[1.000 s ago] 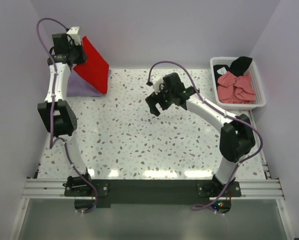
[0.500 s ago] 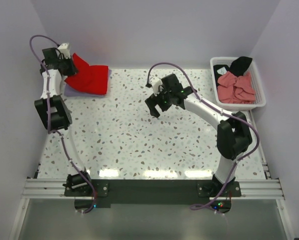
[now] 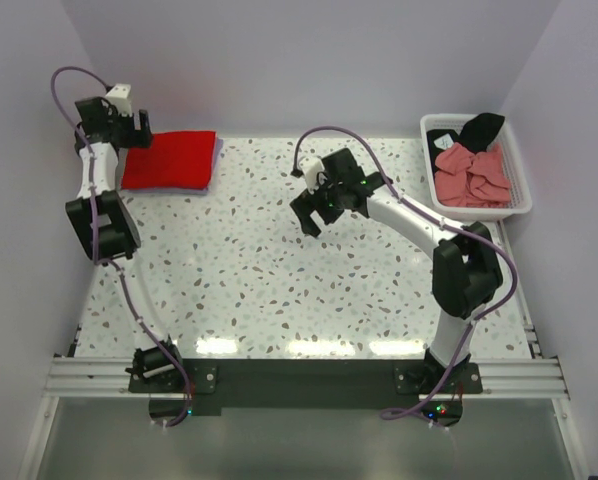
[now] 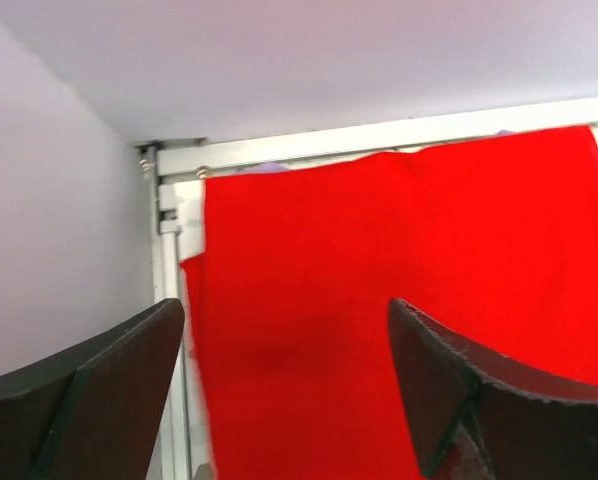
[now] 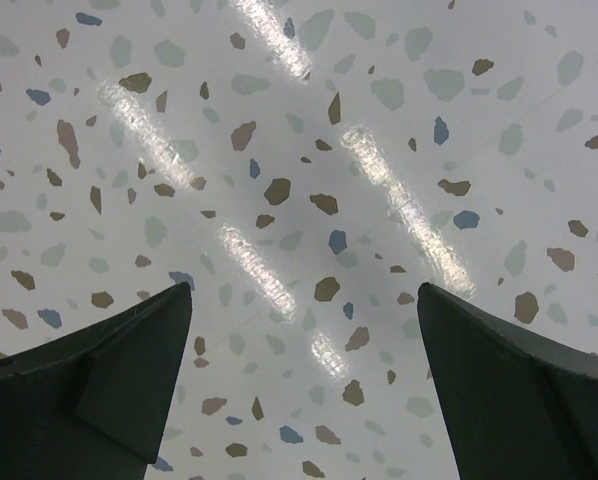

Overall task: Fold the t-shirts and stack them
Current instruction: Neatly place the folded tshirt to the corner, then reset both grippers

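The white slatted basket [image 3: 520,176] sits well off to the right of the right gripper [image 3: 307,214], against the table's right edge. The right arm's own white link and purple cable run out on that same side. In the near and middle part of the basket lies a crumpled salmon-pink t-shirt [image 3: 471,176]. At the far end is a black t-shirt [image 3: 480,127], with one fold riding up over the far rim.

The right gripper's fingers [image 5: 129,375] stand wide apart with nothing between them. Just beyond the fingertips the wrist view shows only the speckled table [image 3: 279,285], with streaks of light on it.

The left gripper [image 4: 287,320] is also spread wide and holds nothing. It hangs at the left edge of the red t-shirt [image 4: 399,230]. From its wrist camera the red cloth fills the gap between the two dark fingers [image 4: 109,385] and runs on flat past them, out to the white rail at the back of the table. The red t-shirt is folded into a neat rectangle. It rests on a pale lavender t-shirt [image 3: 218,150], which shows only as a thin border along the red one's right and near edges. Farther past the fingertips stands the plain back wall [image 4: 329,60].
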`<control>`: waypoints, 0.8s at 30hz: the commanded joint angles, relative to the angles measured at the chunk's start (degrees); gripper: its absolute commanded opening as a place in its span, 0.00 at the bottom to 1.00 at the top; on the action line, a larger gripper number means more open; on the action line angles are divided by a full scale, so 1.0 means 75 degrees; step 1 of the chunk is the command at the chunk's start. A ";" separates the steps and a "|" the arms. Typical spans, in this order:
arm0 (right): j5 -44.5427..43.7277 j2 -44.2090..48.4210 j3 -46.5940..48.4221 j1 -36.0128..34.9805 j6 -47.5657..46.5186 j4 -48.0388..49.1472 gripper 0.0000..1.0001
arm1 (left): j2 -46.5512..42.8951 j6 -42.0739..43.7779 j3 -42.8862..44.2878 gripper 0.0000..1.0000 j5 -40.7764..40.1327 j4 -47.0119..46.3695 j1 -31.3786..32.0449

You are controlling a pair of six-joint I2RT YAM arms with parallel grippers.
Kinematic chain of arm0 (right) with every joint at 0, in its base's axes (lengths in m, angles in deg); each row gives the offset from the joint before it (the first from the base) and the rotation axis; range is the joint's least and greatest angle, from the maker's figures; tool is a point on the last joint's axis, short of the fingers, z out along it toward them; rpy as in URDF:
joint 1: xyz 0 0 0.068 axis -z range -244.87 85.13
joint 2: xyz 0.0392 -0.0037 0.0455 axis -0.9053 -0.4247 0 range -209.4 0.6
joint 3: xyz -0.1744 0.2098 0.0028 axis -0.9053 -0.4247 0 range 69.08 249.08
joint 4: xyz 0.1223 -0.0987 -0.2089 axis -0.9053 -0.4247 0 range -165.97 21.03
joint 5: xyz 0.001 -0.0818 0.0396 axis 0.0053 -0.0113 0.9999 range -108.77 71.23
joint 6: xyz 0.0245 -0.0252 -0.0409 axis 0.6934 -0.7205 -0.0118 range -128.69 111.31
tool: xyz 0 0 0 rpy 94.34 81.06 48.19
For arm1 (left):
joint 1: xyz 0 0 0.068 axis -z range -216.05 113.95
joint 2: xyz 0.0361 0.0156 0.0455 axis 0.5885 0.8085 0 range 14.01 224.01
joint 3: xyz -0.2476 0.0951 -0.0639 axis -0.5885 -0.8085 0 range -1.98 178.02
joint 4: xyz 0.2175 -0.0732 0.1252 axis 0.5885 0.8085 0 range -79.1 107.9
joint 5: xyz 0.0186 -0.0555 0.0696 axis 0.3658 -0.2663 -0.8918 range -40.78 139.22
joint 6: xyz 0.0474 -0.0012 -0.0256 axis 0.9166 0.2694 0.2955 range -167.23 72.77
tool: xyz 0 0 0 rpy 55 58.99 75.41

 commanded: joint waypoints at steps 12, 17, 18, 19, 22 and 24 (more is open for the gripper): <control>-0.0033 0.0882 -0.0032 0.0403 0.0104 -0.0283 0.99 | -0.2484 0.0378 -0.0870 1.00 0.0443 0.1258 -0.0315; 0.0013 0.1350 -0.0126 0.1081 0.0210 -0.0599 0.99 | -0.3692 0.1057 -0.2042 1.00 -0.0233 0.1987 0.0691; 0.0002 0.1560 -0.0195 0.1199 0.0221 -0.0646 0.99 | -0.4135 0.1012 -0.2322 1.00 -0.0374 0.2022 0.1030; 0.0002 0.1678 -0.0254 0.1304 0.0245 -0.0740 0.99 | -0.4383 0.0965 -0.2893 1.00 -0.0306 0.2057 0.1196; 0.0013 0.2263 -0.0593 0.1715 0.0338 -0.0845 0.99 | -0.5566 0.0790 -0.4542 1.00 -0.0258 0.1825 0.1945; 0.0060 0.2766 -0.1002 0.1996 0.0420 -0.0893 0.99 | -0.6504 0.0754 -0.5914 1.00 -0.0642 0.1461 0.2646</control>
